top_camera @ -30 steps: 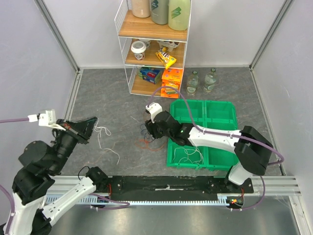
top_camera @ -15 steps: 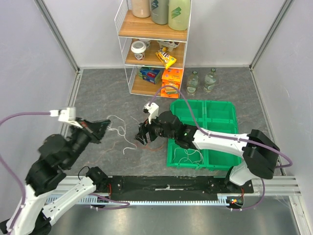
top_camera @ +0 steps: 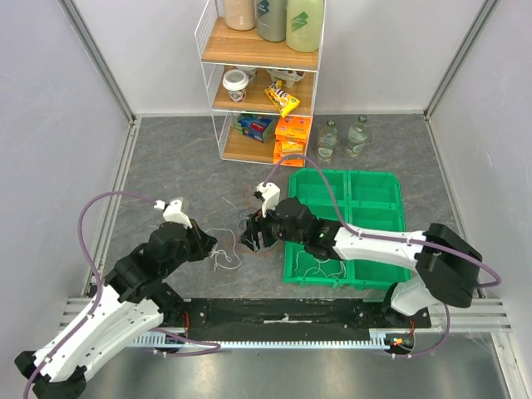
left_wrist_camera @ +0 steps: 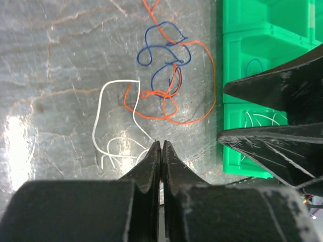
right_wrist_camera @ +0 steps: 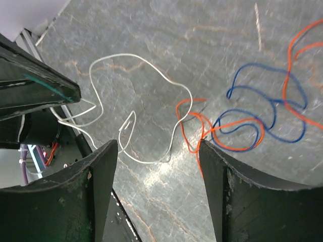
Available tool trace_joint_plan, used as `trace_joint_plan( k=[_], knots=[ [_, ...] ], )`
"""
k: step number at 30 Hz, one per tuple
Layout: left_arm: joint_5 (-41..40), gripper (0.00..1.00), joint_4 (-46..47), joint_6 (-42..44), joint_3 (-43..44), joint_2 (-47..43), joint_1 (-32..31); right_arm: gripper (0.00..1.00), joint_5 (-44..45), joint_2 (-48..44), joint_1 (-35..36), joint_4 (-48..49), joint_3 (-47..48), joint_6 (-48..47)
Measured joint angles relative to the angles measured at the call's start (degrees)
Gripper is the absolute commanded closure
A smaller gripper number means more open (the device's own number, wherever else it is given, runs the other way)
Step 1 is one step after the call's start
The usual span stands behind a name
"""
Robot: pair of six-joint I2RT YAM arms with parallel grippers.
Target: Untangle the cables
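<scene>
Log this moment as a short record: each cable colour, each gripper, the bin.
orange cable: on the table, intertwined with the blue one
blue cable: looped through the orange
white cable: loose loops beside that tangle
left gripper: shut on the white cable
right gripper: open, above the tangle, holding nothing
green bin: right of the tangle, with a white wire in its near-left compartment

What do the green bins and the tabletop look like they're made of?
Green bins: likely moulded plastic, uniform bright colour, slight sheen. Tabletop: grey stone look with pale veins and glare; perhaps glossy laminate or vinyl, possibly real stone.
</scene>
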Motion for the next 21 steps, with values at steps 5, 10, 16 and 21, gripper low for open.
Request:
trace_joint_plan(
  k=[5,10,16,21],
  knots=[
    [1.40,0.98,-0.20,-8.26,-4.66,-4.79,0.00,0.30,-1.27,4.90,1.29,1.33,-0.61,3.37],
    [3.87,0.98,0.26,-16.33,-11.23,-8.76,0.00,0.28,-1.49,8.24,4.09,3.17,-0.85,8.07],
    [7.56,0.93,3.56,-21.46,-19.30,-7.06,0.00,0.28,-2.12,8.02,4.59,6.51,-5.64,14.03],
    [8.46,0.76,6.54,-23.52,-20.90,-5.53,0.00,0.27,-1.81,5.86,4.81,7.91,-8.46,17.88]
  ],
)
